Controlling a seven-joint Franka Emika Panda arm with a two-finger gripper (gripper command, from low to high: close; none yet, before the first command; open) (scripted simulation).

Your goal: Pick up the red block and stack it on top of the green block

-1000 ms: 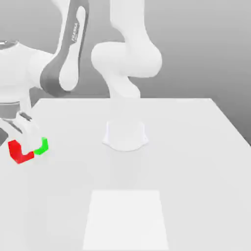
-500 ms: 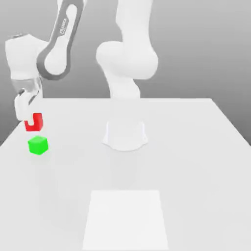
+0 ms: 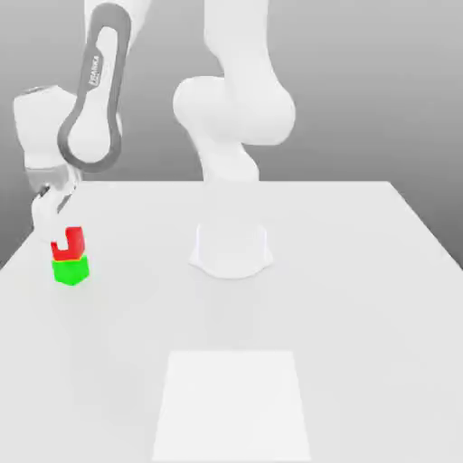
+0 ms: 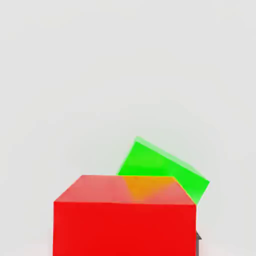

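Observation:
The red block (image 3: 72,240) is a small bright cube held at the exterior view's left, directly over the green block (image 3: 70,270), which stands on the white table (image 3: 362,271). My gripper (image 3: 61,237) is shut on the red block, and a white finger (image 3: 42,213) covers part of it. Red's underside meets green's top in the exterior view; whether it rests there I cannot tell. In the hand view the red block (image 4: 125,215) is close up, with the green block (image 4: 165,167) showing past its edge, turned slightly against it.
The arm's round white base (image 3: 231,249) stands at the table's middle, to the right of the blocks in the exterior view. A paler rectangle (image 3: 232,402) marks the table's near part. The table's left edge runs close beside the blocks.
The gripper lifted the red block off the table beside the green block, carried it up and over, then lowered it onto the green block's top.

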